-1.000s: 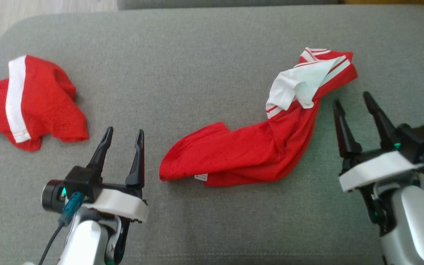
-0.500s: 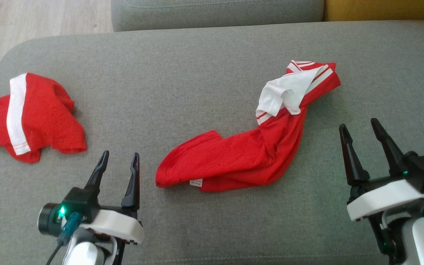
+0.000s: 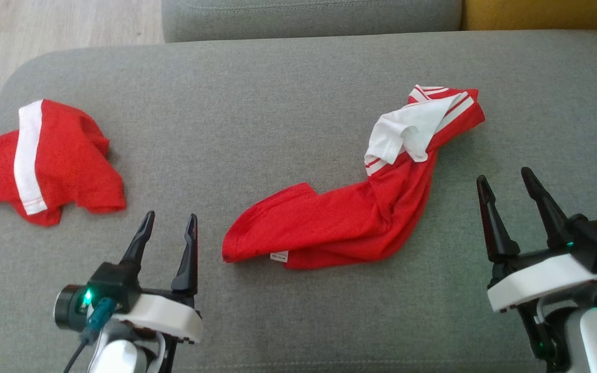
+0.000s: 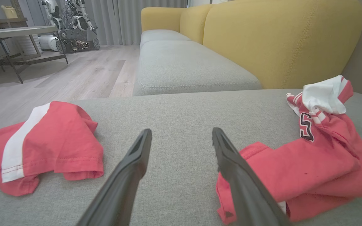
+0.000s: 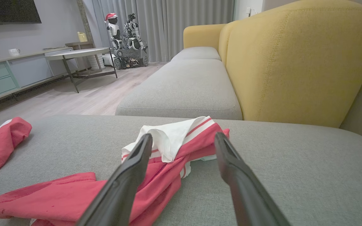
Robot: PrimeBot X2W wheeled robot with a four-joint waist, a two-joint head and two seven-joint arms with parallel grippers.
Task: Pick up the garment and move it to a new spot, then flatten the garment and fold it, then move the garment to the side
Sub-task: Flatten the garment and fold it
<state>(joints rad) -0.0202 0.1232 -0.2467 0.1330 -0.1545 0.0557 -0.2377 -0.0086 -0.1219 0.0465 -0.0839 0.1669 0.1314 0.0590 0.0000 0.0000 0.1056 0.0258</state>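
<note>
The view has tilted since a second ago; the garment lies unmoved, just right of the left gripper and ahead-left of the right gripper. Both gape, empty.

Black tapered jaws, white wrist housings

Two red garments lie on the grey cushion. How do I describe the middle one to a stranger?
On the grey cushion, look right of centre. The long, twisted red garment lies there. Unlike the smaller red garment at the left edge, it ends in bunched white cloth.
</note>
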